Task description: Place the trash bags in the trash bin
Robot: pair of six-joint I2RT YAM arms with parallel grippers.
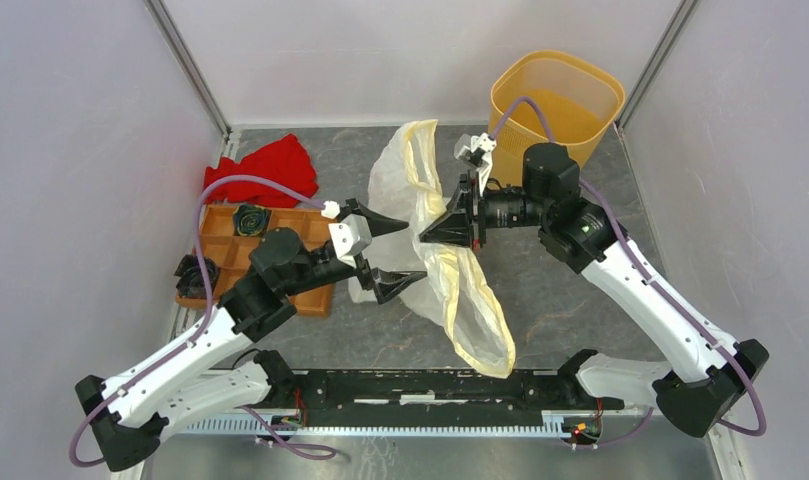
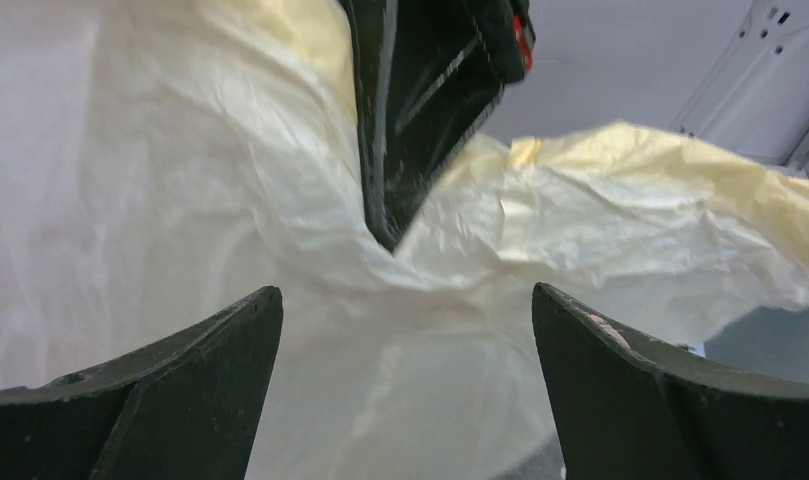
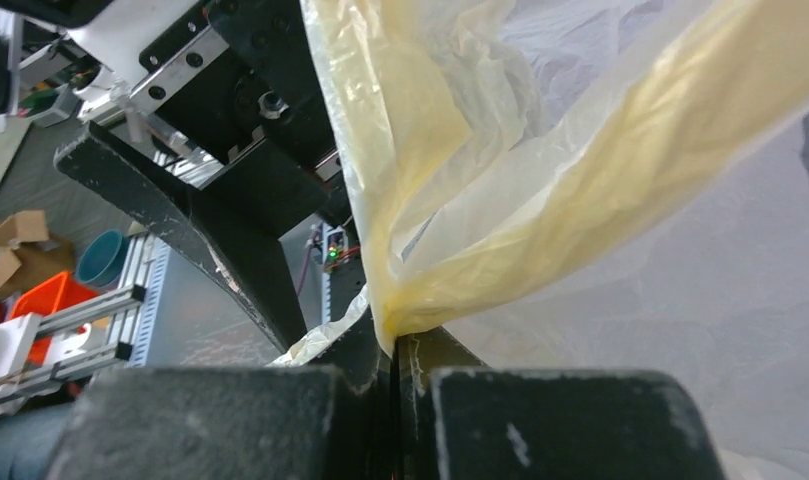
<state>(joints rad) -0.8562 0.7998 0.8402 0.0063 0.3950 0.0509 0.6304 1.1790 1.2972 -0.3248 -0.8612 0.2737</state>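
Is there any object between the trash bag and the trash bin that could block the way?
No loose object shows there. Only the right arm itself lies between the trash bag, pinched in the right gripper, and the trash bin.

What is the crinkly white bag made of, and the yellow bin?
The bag looks like thin plastic film: see-through, wrinkled, slightly shiny. The bin seems to be hard plastic, matte yellow-orange, its walls full of tiny holes.
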